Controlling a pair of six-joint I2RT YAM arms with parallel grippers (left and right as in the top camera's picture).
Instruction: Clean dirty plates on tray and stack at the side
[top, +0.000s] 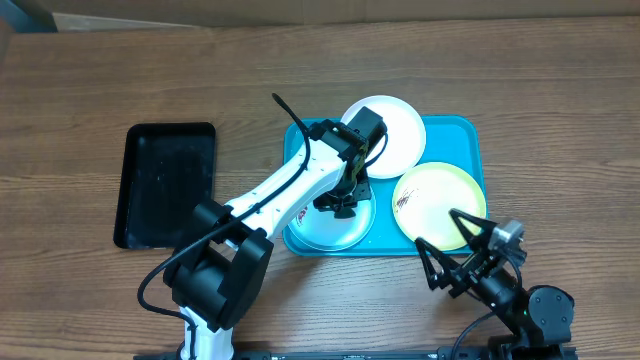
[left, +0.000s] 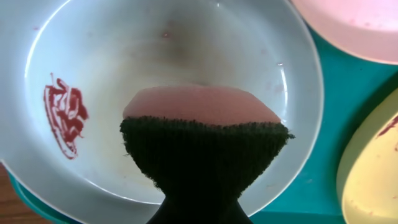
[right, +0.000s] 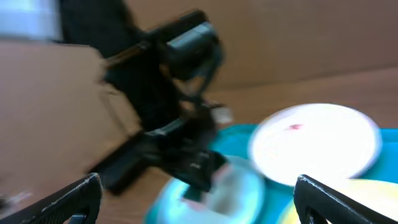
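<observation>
Your left fingers are pressed together on a sponge, pink on one side with a dark scouring face. You hold it low over the middle of the pale blue plate, probably so the rough side can be dragged across to the dark-red smear near the plate's edge. Whether the sponge touches the plate or hangs just above it, you cannot tell from here. That plate sits at the near left corner of the turquoise tray. The white plate is at the back and the yellow-green plate, also marked with red, is at the right. All three lie flat on the tray, so none is stacked at the side yet. Your right fingers are spread wide and hold nothing, moving above the near edge of the yellow-green plate, likely ready to steady or lift a plate. A smaller black tray lies well apart to the left. Everything rests on a brown wood-grain tabletop, with what looks like cardboard along the far edge.
</observation>
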